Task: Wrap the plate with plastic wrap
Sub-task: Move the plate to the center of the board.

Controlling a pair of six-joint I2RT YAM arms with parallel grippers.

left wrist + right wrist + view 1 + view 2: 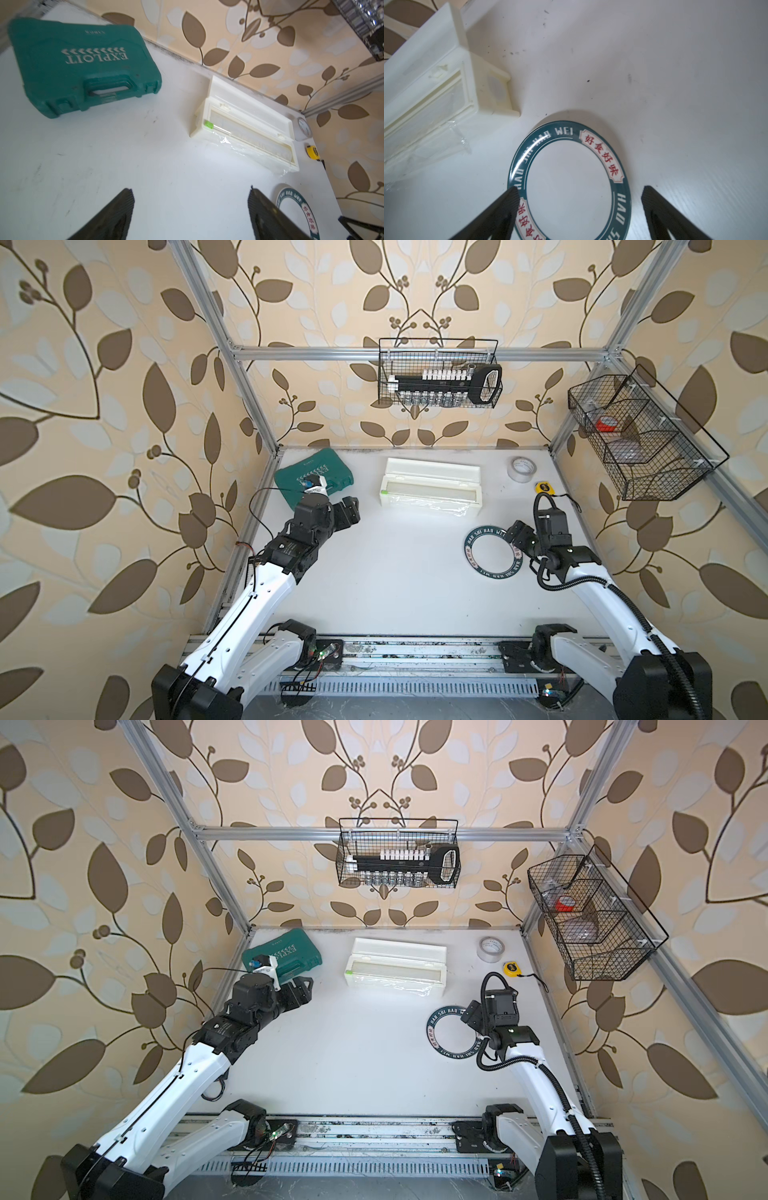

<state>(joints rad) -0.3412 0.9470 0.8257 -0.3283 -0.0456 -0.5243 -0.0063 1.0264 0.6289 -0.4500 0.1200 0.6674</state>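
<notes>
In both top views the plate (pixel 494 549) lay flat on the white bench (pixel 395 572), toward its right side and near the dispenser box (pixel 432 481), whose plastic wrap (pixel 432 504) spilled from the front edge; the right pincer (pixel 517 538) hung over the plate's right rim, the left pincer (pixel 348 509) beside a green case (pixel 316 472). The left wrist view showed the left pincer spread wide and empty above the bench. The right wrist view showed the right pincer also wide open, gripping nothing, above the plate.
</notes>
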